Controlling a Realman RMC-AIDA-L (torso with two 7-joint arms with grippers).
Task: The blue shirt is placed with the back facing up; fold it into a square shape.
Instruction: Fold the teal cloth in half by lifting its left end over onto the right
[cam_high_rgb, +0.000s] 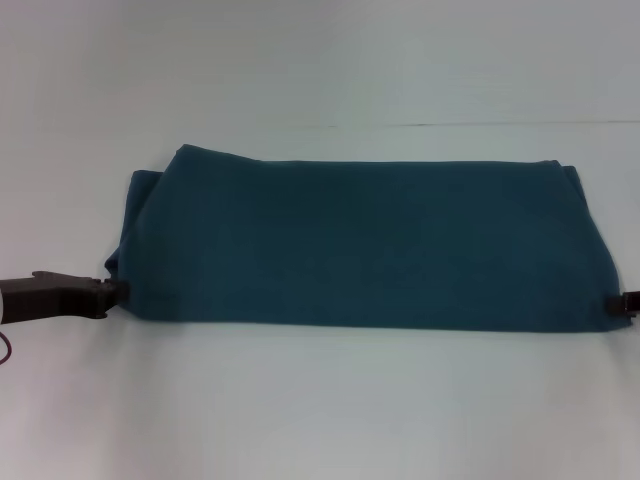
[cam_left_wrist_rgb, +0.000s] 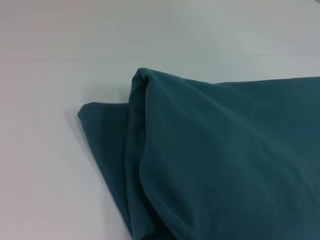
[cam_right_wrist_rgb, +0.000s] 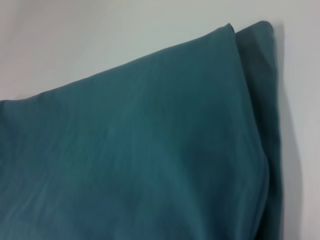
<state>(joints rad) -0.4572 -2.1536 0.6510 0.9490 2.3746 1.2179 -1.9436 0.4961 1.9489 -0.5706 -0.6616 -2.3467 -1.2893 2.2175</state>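
at the near corners, my left gripper (cam_high_rgb: 118, 291) and right gripper (cam_high_rgb: 622, 303) flanked the blue shirt (cam_high_rgb: 360, 245), ready for a crosswise fold. the left claw was pinching, i could not tell if the right was.

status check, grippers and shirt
Left gripper and right gripper at the near corners of the blue shirt. Shirt folded into wide band. Nothing in the way.

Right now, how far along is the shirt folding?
Partly done: the blue shirt lies folded into a long band, layers doubled at both ends. The left claw and right claw sit at its near corners. Folding the band into a square remains.
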